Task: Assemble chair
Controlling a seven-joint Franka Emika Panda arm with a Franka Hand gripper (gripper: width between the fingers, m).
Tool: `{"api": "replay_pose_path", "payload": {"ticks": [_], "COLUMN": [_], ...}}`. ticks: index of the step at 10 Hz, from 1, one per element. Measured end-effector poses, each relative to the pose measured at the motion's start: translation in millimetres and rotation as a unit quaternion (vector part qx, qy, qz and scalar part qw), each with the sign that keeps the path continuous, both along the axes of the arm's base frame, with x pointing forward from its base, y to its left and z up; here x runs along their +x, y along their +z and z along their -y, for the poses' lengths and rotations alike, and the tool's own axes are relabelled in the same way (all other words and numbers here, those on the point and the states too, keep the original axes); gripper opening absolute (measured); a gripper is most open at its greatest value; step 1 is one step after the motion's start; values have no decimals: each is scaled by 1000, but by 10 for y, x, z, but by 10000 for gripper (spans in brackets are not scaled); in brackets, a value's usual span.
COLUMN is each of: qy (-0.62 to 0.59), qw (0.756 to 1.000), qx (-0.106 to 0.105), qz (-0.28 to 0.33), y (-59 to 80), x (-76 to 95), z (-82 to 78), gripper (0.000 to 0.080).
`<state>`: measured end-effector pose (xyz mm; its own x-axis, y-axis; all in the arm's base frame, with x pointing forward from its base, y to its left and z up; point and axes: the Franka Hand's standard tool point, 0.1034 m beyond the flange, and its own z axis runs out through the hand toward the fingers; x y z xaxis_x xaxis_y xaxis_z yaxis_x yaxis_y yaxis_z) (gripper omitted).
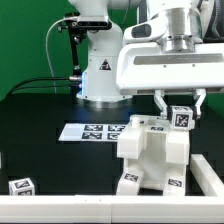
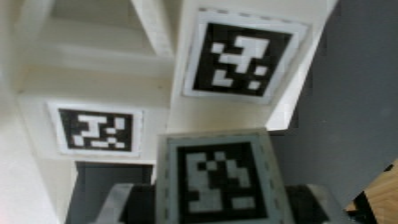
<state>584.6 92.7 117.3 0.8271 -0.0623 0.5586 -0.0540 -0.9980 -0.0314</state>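
Observation:
The partly built chair body [image 1: 150, 155] is a chunky white block with tags, standing on the black table toward the exterior view's right. My gripper [image 1: 180, 110] hangs just above its upper right corner, shut on a small white tagged chair piece [image 1: 181, 118]. In the wrist view the held piece [image 2: 217, 170] sits between my gripper's [image 2: 217, 208] fingers [image 2: 128, 205], with its tag facing the camera. Beyond it are the chair body's white surfaces with two tags [image 2: 240, 55]. I cannot tell whether the held piece touches the body.
The marker board [image 1: 90, 131] lies flat behind the chair body, near the robot base [image 1: 100, 75]. A small loose tagged piece [image 1: 22, 186] lies at the front left. Another white part [image 1: 207, 175] sits at the right edge.

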Motion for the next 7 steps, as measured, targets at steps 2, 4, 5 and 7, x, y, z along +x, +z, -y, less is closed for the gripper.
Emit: {"api": "replay_pose_path", "payload": {"ticks": [2,4,5,7], "qy": [0,0,0,0], "qw": [1000,1000,1000,1000], "qx": [0,0,0,0], "qz": [0,0,0,0], "y": [0,-1,-1,-1], "x": [0,0,0,0], "z": [4,4,4,4], "gripper": [281,527,611,642]}}
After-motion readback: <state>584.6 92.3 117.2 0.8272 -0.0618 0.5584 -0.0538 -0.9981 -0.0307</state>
